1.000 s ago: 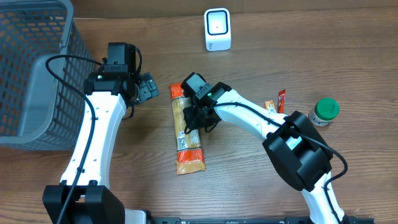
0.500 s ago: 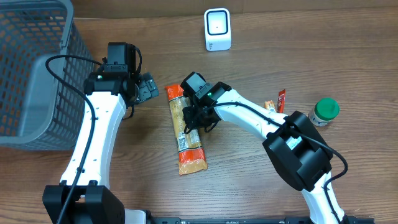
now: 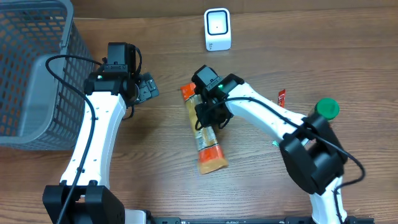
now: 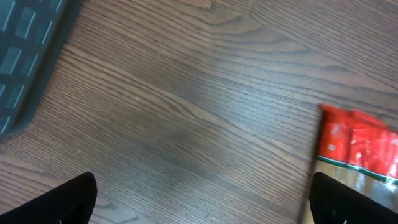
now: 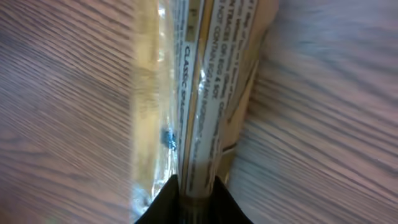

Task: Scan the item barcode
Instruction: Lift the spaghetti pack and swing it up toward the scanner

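Packet (image 3: 209, 148) mid-surface (image 3: 348, 56), slanted, upper end toward scanner (image 3: 217, 29), well apart; right hand (image 3: 206, 116) clenched on packet's upper half, pinching seam; left hand (image 3: 150, 88) released, fingers wide, beside basket (image 3: 37, 74).

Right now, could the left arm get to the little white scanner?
Probably yes. Only bare table lies between the open, empty left tool and the white scanner; the right arm and its pasta packet sit off to the side.
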### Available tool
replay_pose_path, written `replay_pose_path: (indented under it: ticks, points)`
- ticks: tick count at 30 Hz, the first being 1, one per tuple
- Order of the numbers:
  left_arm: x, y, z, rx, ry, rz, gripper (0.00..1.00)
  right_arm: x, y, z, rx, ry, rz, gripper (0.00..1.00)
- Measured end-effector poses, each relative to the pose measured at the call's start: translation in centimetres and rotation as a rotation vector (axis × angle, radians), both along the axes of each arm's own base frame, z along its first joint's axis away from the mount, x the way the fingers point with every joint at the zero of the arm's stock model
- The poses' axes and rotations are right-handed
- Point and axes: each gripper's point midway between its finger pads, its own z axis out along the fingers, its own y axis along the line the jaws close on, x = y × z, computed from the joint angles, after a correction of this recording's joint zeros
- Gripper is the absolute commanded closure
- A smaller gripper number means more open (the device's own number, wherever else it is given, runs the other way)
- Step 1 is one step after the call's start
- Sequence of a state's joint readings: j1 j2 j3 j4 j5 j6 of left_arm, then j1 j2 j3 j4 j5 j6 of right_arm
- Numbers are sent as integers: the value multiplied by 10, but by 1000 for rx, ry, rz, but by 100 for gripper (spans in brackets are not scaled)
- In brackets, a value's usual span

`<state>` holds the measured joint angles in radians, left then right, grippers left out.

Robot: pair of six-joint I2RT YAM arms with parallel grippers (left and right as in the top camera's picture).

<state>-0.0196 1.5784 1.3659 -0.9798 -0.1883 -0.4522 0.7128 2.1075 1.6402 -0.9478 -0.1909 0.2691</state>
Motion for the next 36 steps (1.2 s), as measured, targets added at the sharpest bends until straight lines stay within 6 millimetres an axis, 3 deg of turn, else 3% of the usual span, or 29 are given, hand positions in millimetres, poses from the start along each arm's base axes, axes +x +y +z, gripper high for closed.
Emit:
replay_pose_path:
  ticks: [4, 9, 25, 36]
  points:
    - [0, 0, 0, 0, 0, 0, 0, 1, -12, 24, -25, -59, 47, 96]
    - [0, 0, 0, 0, 0, 0, 0, -2, -20, 38, -40, -97, 112, 96]
    - [0, 0, 0, 0, 0, 0, 0, -2, -31, 44, -91, -154, 249, 96]
    - [0, 0, 0, 0, 0, 0, 0, -8, -23, 47, -41, -140, 283, 96]
